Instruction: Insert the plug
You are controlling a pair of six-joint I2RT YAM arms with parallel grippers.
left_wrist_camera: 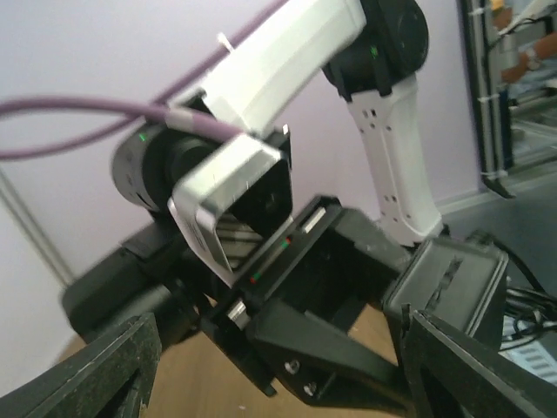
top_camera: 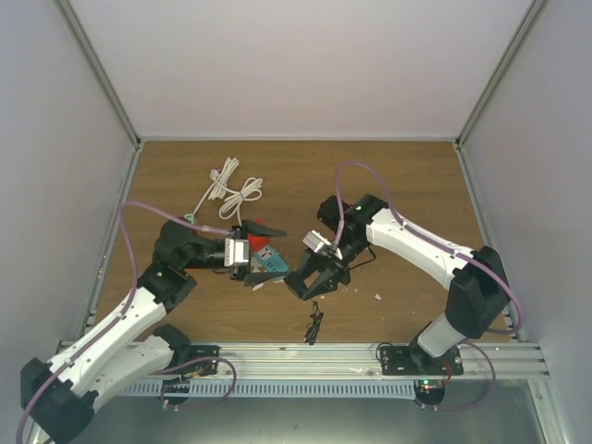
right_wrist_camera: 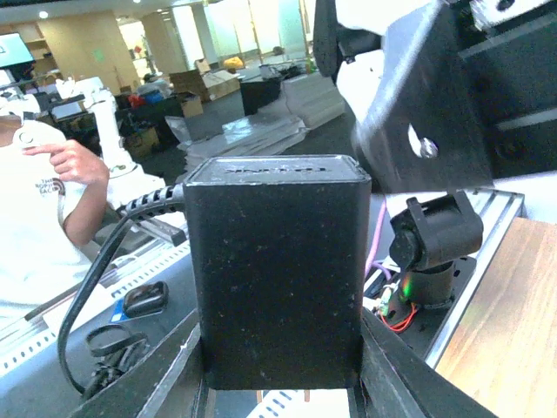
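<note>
Right gripper (right_wrist_camera: 278, 370) is clamped on the black plug (right_wrist_camera: 278, 270), gripping its sides, with the cord (right_wrist_camera: 96, 287) trailing left. In the left wrist view, the left gripper (left_wrist_camera: 278, 376) has its jaws wide apart, holding nothing and facing the plug. From above, both grippers sit close together mid-table beside a teal object (top_camera: 270, 265), possibly the socket. I judge the grasp done; aligning and inserting remain.

Soft, even overhead light on the wooden surface (top_camera: 398, 185), only faint shadows under the arms (top_camera: 416, 245). The left wrist view is smeared, its near fingers (left_wrist_camera: 87, 374) dark and unfocused. In the right wrist view, bright hall lamps (right_wrist_camera: 43, 15) glare behind a grainy black plug (right_wrist_camera: 274, 279).
</note>
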